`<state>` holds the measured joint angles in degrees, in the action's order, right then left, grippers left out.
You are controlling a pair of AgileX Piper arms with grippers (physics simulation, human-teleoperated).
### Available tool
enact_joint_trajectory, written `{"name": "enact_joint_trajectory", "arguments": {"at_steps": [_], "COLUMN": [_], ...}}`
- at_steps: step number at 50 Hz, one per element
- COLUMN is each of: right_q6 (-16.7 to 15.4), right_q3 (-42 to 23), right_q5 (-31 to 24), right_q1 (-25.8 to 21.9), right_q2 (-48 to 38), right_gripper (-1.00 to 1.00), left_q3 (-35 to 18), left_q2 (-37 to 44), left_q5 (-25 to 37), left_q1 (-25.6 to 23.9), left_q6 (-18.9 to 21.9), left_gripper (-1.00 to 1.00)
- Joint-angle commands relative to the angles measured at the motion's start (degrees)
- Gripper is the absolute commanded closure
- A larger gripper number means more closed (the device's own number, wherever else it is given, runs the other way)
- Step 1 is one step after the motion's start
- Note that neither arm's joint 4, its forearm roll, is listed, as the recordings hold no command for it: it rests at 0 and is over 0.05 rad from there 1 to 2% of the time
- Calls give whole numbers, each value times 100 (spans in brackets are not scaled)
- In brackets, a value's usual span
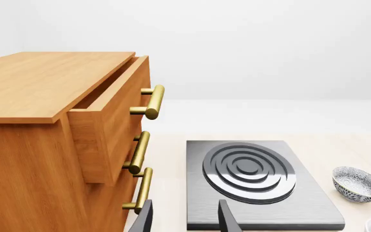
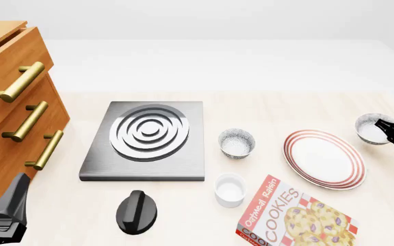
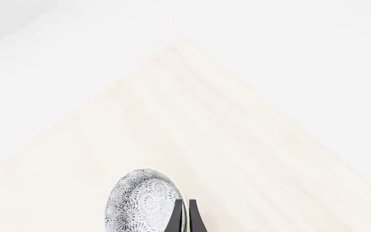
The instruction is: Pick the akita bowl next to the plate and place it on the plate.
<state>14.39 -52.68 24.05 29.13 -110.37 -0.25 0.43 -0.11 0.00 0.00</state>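
Note:
The akita bowl (image 2: 371, 128), grey-speckled outside and inside, is just right of the red-ringed white plate (image 2: 323, 159). My right gripper (image 2: 386, 126) comes in from the right edge and is shut on the bowl's near rim. In the right wrist view the fingers (image 3: 176, 216) pinch the rim of the speckled bowl (image 3: 140, 203). Whether the bowl is off the table I cannot tell. My left gripper (image 2: 6, 207) is at the front left by the cabinet, and in the left wrist view it (image 1: 185, 221) is open and holds nothing.
A second speckled bowl (image 2: 237, 143) sits left of the plate, with a white ramekin (image 2: 230, 189) in front of it. A cookie box (image 2: 294, 218) lies at the front. A stove plate (image 2: 149, 138) and black knob (image 2: 137, 211) are centre-left. The wooden cabinet (image 2: 8, 113) has its top drawer (image 1: 111, 121) open.

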Motion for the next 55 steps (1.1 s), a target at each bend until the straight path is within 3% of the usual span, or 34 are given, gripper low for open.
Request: {"name": "enact_joint_trajectory", "arguments": {"at_steps": [1,55], "right_q6": [135,553], "right_q3": [123,1225], "right_q5": [-88,-531], "right_q1": [-101,-924], "right_q2": [352,2283], "right_gripper": [100,100], "left_q3": [0,0], "left_q2": [0,0], "left_q5": [0,0], "left_q1": [0,0], "left_q6": [0,0], "left_gripper": [-100,-100]}}
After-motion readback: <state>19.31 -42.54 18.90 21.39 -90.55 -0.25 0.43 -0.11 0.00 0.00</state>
